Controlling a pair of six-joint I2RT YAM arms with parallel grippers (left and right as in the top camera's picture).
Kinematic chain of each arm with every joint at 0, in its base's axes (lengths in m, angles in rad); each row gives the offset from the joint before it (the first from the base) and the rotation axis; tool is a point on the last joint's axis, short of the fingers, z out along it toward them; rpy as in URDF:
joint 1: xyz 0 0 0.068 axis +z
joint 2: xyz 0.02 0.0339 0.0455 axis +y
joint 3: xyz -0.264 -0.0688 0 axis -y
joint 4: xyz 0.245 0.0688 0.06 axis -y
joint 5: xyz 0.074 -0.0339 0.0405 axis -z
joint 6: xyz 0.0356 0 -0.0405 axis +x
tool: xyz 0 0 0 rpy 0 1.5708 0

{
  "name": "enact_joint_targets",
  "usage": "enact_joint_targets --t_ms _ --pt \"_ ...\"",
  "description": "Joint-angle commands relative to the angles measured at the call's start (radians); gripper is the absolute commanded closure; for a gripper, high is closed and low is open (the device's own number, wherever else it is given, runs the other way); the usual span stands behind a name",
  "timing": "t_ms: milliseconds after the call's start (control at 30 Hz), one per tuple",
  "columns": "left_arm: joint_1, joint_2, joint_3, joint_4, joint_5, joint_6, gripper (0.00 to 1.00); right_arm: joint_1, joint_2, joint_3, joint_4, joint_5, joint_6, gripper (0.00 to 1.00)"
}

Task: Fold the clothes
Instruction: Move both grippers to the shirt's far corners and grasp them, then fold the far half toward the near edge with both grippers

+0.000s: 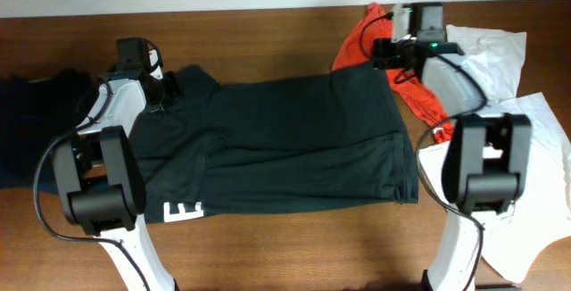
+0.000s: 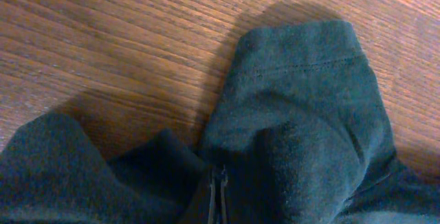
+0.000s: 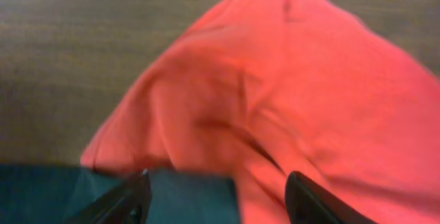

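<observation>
Wooden table (image 1: 268, 32), left tool (image 2: 217, 193) clamped on black T-shirt (image 1: 294, 139), right tool (image 3: 218, 183) apart over orange-red shirt (image 3: 289, 80).

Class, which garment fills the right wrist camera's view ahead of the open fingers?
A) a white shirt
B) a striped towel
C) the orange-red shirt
C: the orange-red shirt spreads out ahead of the right gripper, whose jaws stand apart.

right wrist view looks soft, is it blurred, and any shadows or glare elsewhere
Right wrist: yes, the orange-red shirt is smeared. Left wrist: sharp stitching on the black shirt, its shadow on the table. Overhead: white shirt nearly washed out.
</observation>
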Motion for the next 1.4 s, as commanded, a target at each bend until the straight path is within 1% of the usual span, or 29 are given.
enact_joint_targets --t_ms 0,67,200,267,333,367,433,467,500,533,633,733,800,933,1000,1033,1133,1200,1367 --pt "-0.002 -0.040 0.013 0.000 0.010 -0.015 0.99 0.009 0.048 0.013 0.051 -0.003 0.014 0.36" --pt "-0.002 -0.040 0.013 -0.001 0.010 -0.015 0.99 0.007 0.058 0.013 0.064 0.003 0.017 0.39" --pt "-0.002 -0.040 0.013 -0.001 0.010 -0.015 0.99 0.007 0.072 0.013 0.055 0.002 0.018 0.49" --pt "-0.002 -0.040 0.013 0.000 0.010 -0.015 0.98 0.007 0.078 0.012 0.046 0.011 0.020 0.58" --pt "-0.002 -0.040 0.013 0.000 0.010 -0.015 0.98 0.006 0.082 0.012 0.035 0.010 0.023 0.70" --pt "-0.002 -0.040 0.013 0.000 0.010 -0.015 0.98 0.006 0.084 0.012 0.028 0.010 0.024 0.73" --pt "-0.002 -0.040 0.013 0.000 0.010 -0.015 0.98 0.006 0.084 0.012 0.017 0.010 0.024 0.74" --pt "-0.002 -0.040 0.013 0.000 0.010 -0.015 0.98 0.006 0.084 0.012 0.018 0.011 0.024 0.78" --pt "-0.002 -0.040 0.013 -0.001 0.010 -0.015 0.98 0.006 0.084 0.013 0.018 0.011 0.024 0.85" --pt "-0.002 -0.040 0.013 0.000 0.010 -0.015 0.98 0.005 0.083 0.013 0.018 0.024 0.024 0.96" --pt "-0.002 -0.040 0.013 0.000 0.010 -0.015 0.98 0.002 0.076 0.020 0.017 0.040 0.024 0.96" --pt "-0.001 -0.051 0.017 -0.001 0.017 -0.014 0.99 -0.015 0.030 0.038 -0.014 0.040 0.056 0.96" --pt "0.001 -0.072 0.019 -0.001 0.022 -0.014 1.00 -0.027 0.003 0.064 -0.084 0.040 0.069 0.96" --pt "0.005 -0.154 0.019 -0.033 0.021 -0.014 1.00 -0.048 -0.043 0.147 -0.322 0.036 0.072 0.96" --pt "0.016 -0.191 0.019 -0.093 0.021 -0.014 1.00 -0.050 -0.049 0.196 -0.453 0.036 0.072 0.96" --pt "0.031 -0.216 0.019 -0.150 0.021 -0.015 1.00 -0.053 -0.050 0.229 -0.540 0.036 0.072 0.96" --pt "0.059 -0.246 0.019 -0.239 0.022 -0.015 1.00 -0.054 -0.050 0.270 -0.669 0.036 0.072 0.96" --pt "0.084 -0.266 0.019 -0.333 0.022 -0.014 1.00 -0.054 -0.050 0.300 -0.797 0.035 0.072 0.96" --pt "0.127 -0.268 0.019 -0.538 0.003 -0.014 1.00 -0.054 -0.050 0.307 -1.028 0.036 0.072 0.96"
